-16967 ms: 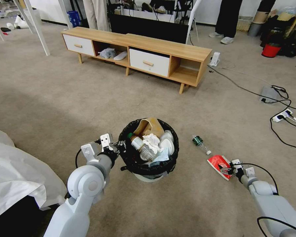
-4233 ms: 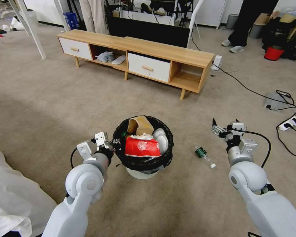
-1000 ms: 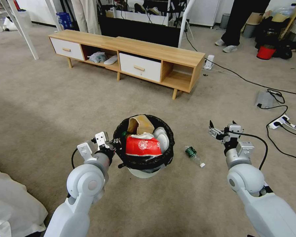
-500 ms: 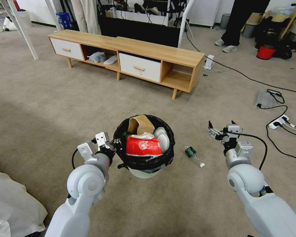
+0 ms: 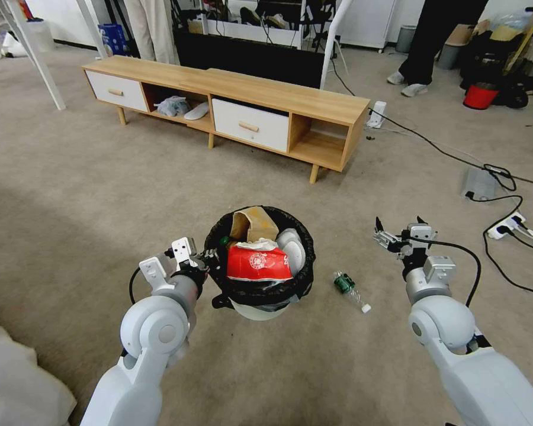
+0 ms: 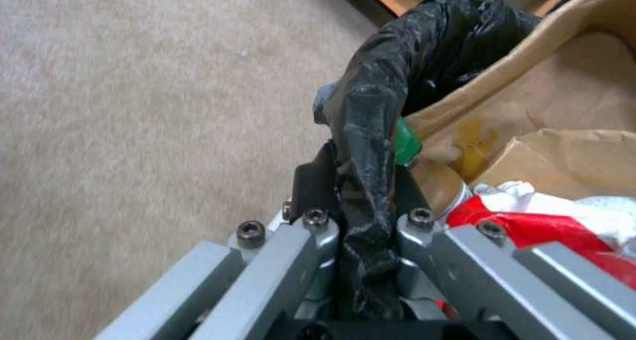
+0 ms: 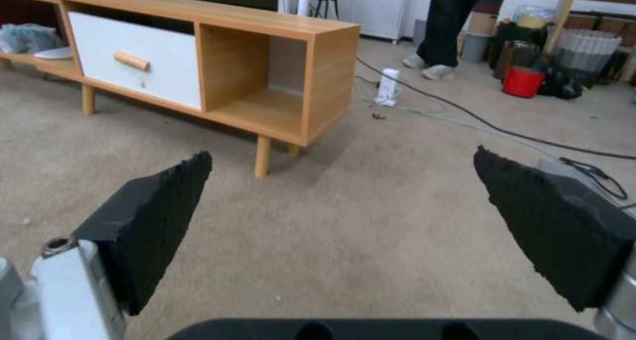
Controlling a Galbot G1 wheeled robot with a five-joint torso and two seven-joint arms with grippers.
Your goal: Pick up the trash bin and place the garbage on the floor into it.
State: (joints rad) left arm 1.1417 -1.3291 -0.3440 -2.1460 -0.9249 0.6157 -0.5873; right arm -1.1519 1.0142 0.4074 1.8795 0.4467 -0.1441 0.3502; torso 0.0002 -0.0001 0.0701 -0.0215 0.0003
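Black bag plastic is pinched between the fingers of the left gripper (image 5: 206,258), which clamps the rim of the trash bin (image 5: 259,309) on the side nearest the robot's left arm; in the left wrist view the folded liner runs straight down between the two pads (image 6: 317,181). The bin's white base shows under the bag, and its mouth is heaped full — a crumpled brown paper bag (image 5: 252,223) at the far side, a crushed red wrapper (image 5: 258,264) lying across the top, white tissue beside it, and the green cap (image 6: 405,143) of a bottle just inside the rim. On the beige carpet (image 5: 100,195), just beside the bin toward the robot's right, lies a clear bottle with a green label (image 5: 348,286), on its side. The right gripper (image 5: 394,235) hangs above the carpet beyond that bottle, touching nothing, its black pads (image 7: 152,220) spread wide apart. Farther off stands a low wooden TV cabinet (image 5: 278,100), and cables (image 5: 503,207) trail over the floor on the right.
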